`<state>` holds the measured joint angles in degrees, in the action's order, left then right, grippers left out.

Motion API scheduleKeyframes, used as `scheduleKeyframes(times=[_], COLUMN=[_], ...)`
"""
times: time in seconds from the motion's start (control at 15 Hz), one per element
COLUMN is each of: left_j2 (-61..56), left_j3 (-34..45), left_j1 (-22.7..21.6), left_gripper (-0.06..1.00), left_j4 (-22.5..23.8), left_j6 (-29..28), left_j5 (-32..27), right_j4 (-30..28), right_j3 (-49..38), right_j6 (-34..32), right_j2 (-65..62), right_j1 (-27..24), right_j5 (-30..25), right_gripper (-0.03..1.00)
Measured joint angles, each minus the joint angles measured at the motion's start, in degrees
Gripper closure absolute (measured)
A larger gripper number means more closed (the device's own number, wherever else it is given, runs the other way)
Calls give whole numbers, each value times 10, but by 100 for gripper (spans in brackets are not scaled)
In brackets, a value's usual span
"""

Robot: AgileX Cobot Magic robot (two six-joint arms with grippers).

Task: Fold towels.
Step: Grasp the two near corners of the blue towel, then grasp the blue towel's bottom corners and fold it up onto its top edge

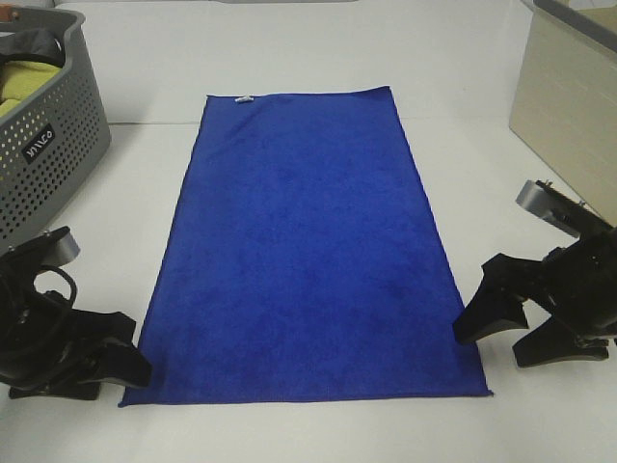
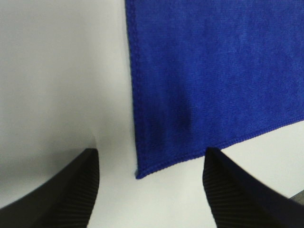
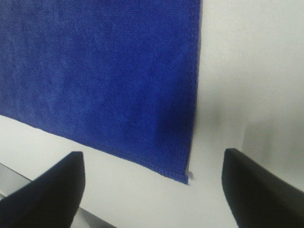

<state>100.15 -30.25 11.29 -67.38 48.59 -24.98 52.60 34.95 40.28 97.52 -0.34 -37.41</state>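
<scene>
A royal blue towel [image 1: 304,246] lies flat and spread out lengthwise on the white table, with a small white tag [image 1: 244,97] on its far short edge. My left gripper [image 1: 120,362] is open and empty, just off the towel's near left corner [image 2: 138,175]. My right gripper [image 1: 501,333] is open and empty, just off the near right corner [image 3: 185,179]. In each wrist view the corner lies between the two open fingers, and the fingers do not touch the cloth.
A grey perforated basket [image 1: 43,145] with a yellow-green cloth [image 1: 24,82] in it stands at the far left. A beige box [image 1: 569,96] stands at the far right. The table's near edge runs close behind both grippers.
</scene>
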Motion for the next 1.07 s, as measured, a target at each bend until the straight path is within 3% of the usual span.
scheduleKeyframes(times=[0.2,0.4,0.53,0.67,0.8,0.87,1.07], left_j2=[25,48,66,72,75,75,60], left_j3=[-25,-56,-74,-74,-73,-73,-73], left_j1=[18,40,44,44,44,44,44], left_gripper=[34,34,40,66,90,94,94], left_j4=[-45,-57,-62,-61,-60,-59,-50], left_j6=[29,33,33,33,33,33,30], left_j5=[-2,-5,-11,-1,10,13,6], right_j4=[28,74,104,107,105,101,98], right_j3=[1,9,10,10,10,10,10], right_j6=[19,29,26,22,8,3,-2], right_j2=[46,65,69,72,76,77,76], right_j1=[7,72,91,93,93,93,93], right_j5=[4,26,50,84,108,112,101], right_gripper=[23,25,31,52,80,93,97])
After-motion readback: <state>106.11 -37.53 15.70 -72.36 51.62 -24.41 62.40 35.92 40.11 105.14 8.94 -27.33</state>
